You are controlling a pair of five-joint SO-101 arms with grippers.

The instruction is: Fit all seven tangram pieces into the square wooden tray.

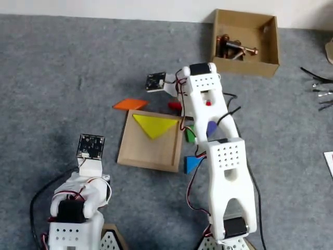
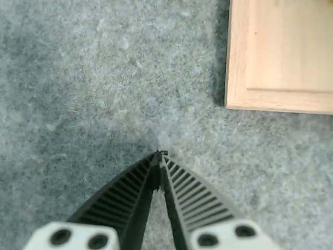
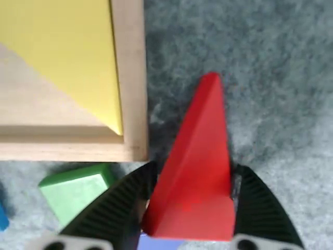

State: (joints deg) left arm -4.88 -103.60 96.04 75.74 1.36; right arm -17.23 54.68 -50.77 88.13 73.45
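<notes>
A smooth red triangle (image 3: 193,156) is clasped in the right gripper (image 3: 195,169) beside the wooden tray (image 3: 130,78); the left gripper (image 2: 160,154) is clenched.

Wooden tray (image 1: 145,150) holds yellow triangle (image 1: 153,125) flat; red triangle (image 3: 200,135) clamped in right gripper (image 3: 195,167) just beside tray.

The tabletop (image 1: 62,78) is covered in mottled grey, and the tray (image 1: 148,156) is finished in pale, plain wood. Solid colours are seen on a yellow triangle (image 1: 154,125), an orange piece (image 1: 130,104), a red piece (image 3: 200,130), a green piece (image 3: 73,192), a blue piece (image 1: 192,164) and a purple piece (image 1: 211,128). The left hand (image 2: 160,156) is ribbed in black.
</notes>
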